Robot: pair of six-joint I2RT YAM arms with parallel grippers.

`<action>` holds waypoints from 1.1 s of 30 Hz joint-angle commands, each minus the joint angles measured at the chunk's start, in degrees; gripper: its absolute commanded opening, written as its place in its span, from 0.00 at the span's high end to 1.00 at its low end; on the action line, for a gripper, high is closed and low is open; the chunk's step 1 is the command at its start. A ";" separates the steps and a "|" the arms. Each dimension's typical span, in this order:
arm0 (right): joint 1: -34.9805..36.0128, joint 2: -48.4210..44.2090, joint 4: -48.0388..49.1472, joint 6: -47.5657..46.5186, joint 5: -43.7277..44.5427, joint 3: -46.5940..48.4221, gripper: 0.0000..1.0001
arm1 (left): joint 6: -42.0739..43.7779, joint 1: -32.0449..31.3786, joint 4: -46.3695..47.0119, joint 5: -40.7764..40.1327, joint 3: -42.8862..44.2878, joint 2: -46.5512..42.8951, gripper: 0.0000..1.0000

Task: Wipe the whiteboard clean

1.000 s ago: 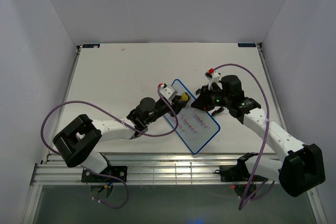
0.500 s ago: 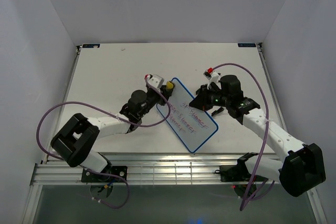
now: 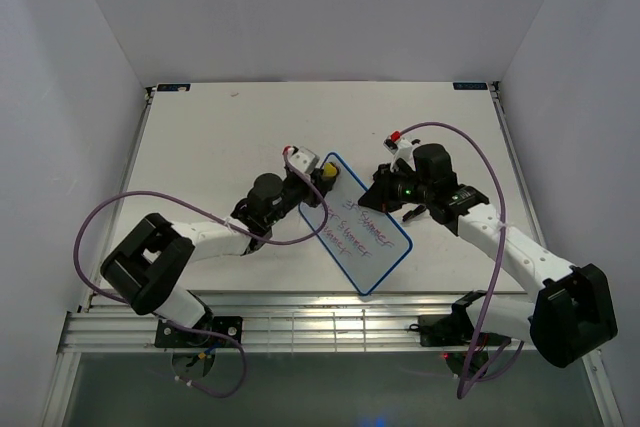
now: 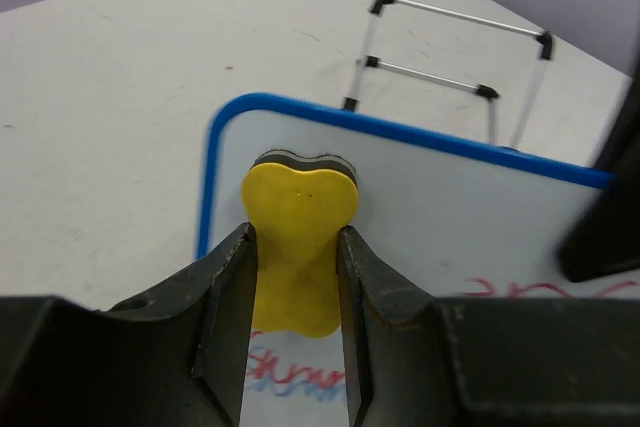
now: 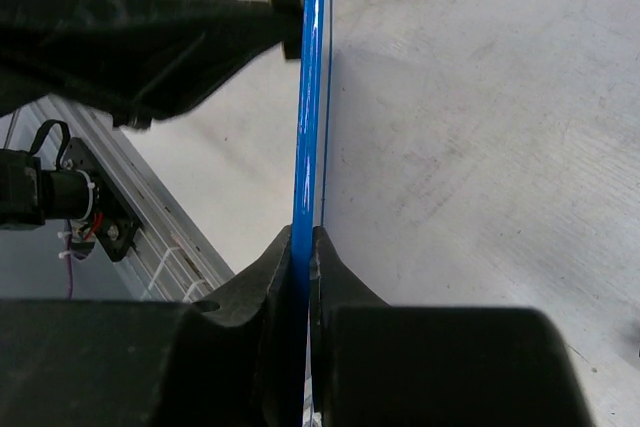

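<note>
The whiteboard (image 3: 362,227) is tilted up off the table, blue-rimmed, with red-purple handwritten lines on its face. My right gripper (image 3: 385,190) is shut on its right edge; in the right wrist view the blue rim (image 5: 309,117) runs edge-on between the jaws of the gripper (image 5: 303,247). My left gripper (image 3: 318,179) is shut on the yellow sponge (image 3: 327,174) and presses it on the board's upper left corner. In the left wrist view the sponge (image 4: 298,232) sits between the fingers of the gripper (image 4: 297,277), above the red and blue writing (image 4: 295,374).
The white table (image 3: 220,137) spreads around the board. A metal wire stand (image 4: 445,62) shows behind the board in the left wrist view. A slatted rail (image 3: 300,325) runs along the table's near edge. Purple cables loop from both arms.
My left gripper with the sponge swept left and up, from the board's upper middle to its upper left corner. The right gripper shifted the board slightly left, still holding its edge.
</note>
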 commanded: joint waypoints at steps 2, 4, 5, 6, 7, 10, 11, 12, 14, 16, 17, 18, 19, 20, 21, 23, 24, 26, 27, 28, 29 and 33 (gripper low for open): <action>2.88 0.76 9.07 0.89 -7.38 3.26 0.92 | -0.72 -6.86 -2.39 3.48 0.62 -0.61 0.99; 3.32 1.55 8.63 0.10 -7.29 3.52 0.92 | -1.16 -8.54 -4.59 2.78 1.51 0.44 0.99; 3.67 1.64 8.63 -0.16 -7.38 3.44 0.92 | -1.42 -9.51 -4.95 2.26 1.77 0.71 0.99; 3.85 1.64 8.63 -0.25 -7.38 3.44 0.92 | -1.95 -9.52 -5.56 1.82 2.12 0.97 0.99; 4.03 1.46 8.80 -0.34 -7.29 3.35 0.92 | -2.91 -9.52 -6.17 -0.36 2.30 1.24 0.99; 4.20 0.32 8.89 -0.43 -6.68 2.82 0.92 | -2.13 -8.03 -8.98 -2.93 3.53 1.85 0.99; 4.20 0.15 8.54 -0.69 -6.67 2.74 0.92 | -2.13 -7.15 -9.95 -2.94 3.97 1.94 0.99; 4.20 -0.12 8.11 -0.95 -6.50 2.82 0.92 | -2.30 -6.10 -11.44 -2.94 4.50 1.86 0.99; 4.29 -0.38 7.57 -1.92 -6.41 2.74 0.92 | -3.35 -2.25 -11.80 -1.54 4.33 1.07 0.98; 4.29 -0.73 7.57 -2.27 -6.85 2.39 0.92 | -4.06 1.80 -11.89 0.66 3.97 0.54 0.97; 4.38 -0.82 7.57 -2.36 -6.85 2.21 0.92 | -3.71 2.69 -12.15 2.23 4.15 0.54 0.97; 4.38 -0.91 7.57 -2.28 -6.85 2.03 0.92 | -3.36 3.31 -12.33 3.12 4.32 0.54 0.97; 4.38 -0.91 7.57 -2.36 -6.94 2.03 0.92 | -2.92 3.75 -12.51 4.09 4.76 0.62 0.97; 4.47 -0.82 7.66 -2.45 -7.03 2.03 0.92 | -2.22 3.75 -12.59 4.79 5.03 0.80 0.97; 4.47 -0.65 7.75 -2.45 -7.20 2.03 0.92 | -2.22 3.75 -12.68 6.54 5.20 1.24 0.97; 4.56 -0.38 8.10 -2.36 -7.20 2.03 0.92 | -2.56 3.75 -12.86 8.83 5.90 1.85 0.98; 4.56 0.05 8.36 -2.19 -7.11 2.03 0.92 | -3.26 3.75 -12.77 11.10 5.91 2.20 0.99; 4.56 0.41 9.07 -1.84 -6.42 1.86 0.92 | -4.06 2.97 -12.68 11.92 5.30 2.03 1.00; 4.56 0.76 9.50 -1.49 -5.28 1.68 0.92 | -4.23 2.35 -12.60 11.31 5.03 1.77 1.00; 4.56 0.93 10.46 -1.22 -4.57 1.33 0.92 | -4.67 1.74 -12.42 11.04 4.51 1.07 1.00; 4.56 1.20 10.82 -0.96 -3.87 1.33 0.92 | -5.20 0.43 -12.07 10.95 3.37 0.80 1.00; 4.47 2.95 12.93 0.62 -0.45 2.12 0.92 | -6.43 -5.55 -8.22 7.71 -1.10 -1.83 1.00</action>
